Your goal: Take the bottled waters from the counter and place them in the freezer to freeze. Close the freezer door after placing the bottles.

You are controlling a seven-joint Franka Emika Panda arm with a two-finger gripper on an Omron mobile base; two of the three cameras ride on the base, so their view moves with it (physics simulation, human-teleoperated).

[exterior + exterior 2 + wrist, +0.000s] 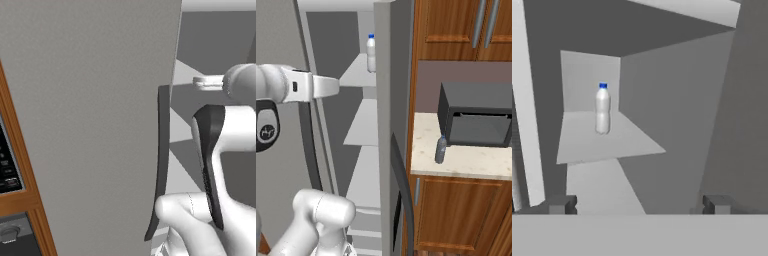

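Observation:
A whitish-clear bottled water (371,52) with a blue cap stands upright on an upper shelf of the open freezer (363,125). The hand view has the same bottle (602,110) ahead on its pale shelf (587,140). My gripper (639,205) is open and holds nothing. It hangs well back from that bottle, pointing into the freezer. A smoky grey bottled water (441,149) stands upright on the beige counter (471,161), in front of the microwave's left corner. The freezer door (385,100) stands swung open toward me, seen edge-on, with its long dark handle (401,190).
A dark grey microwave (476,120) sits on the counter under wooden wall cabinets (456,25). The fridge's plain grey door (90,125) with its dark handle (162,165) is shut on the left. My white arm (220,165) rises just in front of the freezer opening.

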